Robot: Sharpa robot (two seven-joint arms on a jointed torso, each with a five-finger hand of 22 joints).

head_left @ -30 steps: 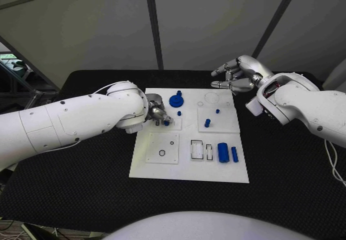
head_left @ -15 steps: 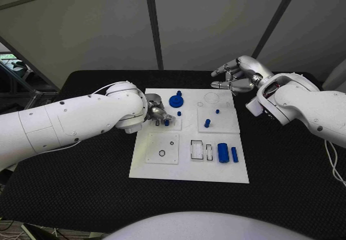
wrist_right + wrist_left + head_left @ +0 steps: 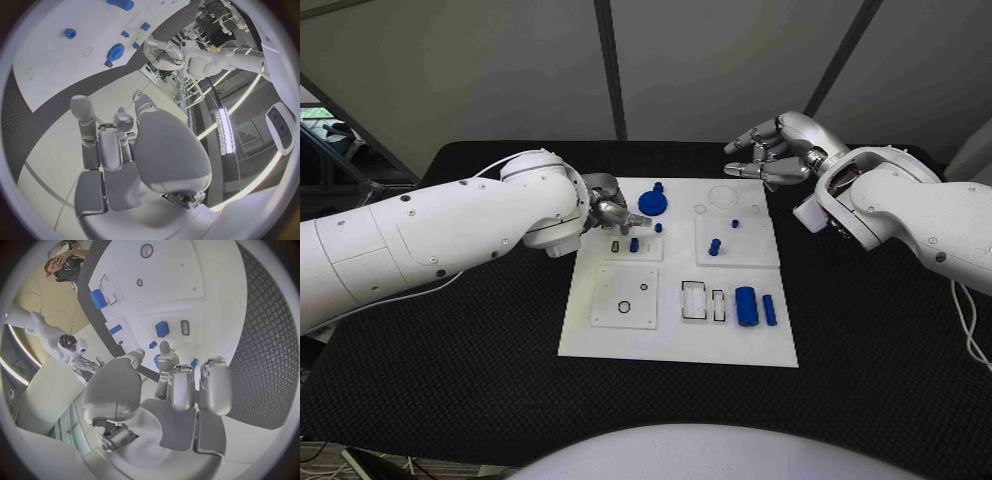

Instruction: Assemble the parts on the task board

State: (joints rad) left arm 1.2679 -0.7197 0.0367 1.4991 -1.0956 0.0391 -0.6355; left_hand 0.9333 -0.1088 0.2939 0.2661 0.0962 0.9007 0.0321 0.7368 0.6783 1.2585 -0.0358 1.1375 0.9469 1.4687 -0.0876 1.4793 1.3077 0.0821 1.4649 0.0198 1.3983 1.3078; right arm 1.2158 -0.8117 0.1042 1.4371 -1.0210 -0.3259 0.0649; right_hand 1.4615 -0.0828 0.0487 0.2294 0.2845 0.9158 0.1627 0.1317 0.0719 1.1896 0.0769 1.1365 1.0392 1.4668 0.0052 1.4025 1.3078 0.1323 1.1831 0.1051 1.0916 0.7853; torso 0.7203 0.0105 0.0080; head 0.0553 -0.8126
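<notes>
— Which robot hand was nearer the small blue plastic block (image 3: pixel 633 244)?
— The left robot hand (image 3: pixel 606 212), fingers apart (holding nothing), just beyond it, by the white task board (image 3: pixel 678 345)'s left edge.

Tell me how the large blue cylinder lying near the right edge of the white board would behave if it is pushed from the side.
The large blue cylinder lies on its side on the flat white task board, so it would probably roll. It looks like rigid plastic, likely light and stiff. The smooth surface may be slippery.

No text, label, brand, number or sign can be read anywhere.
</notes>
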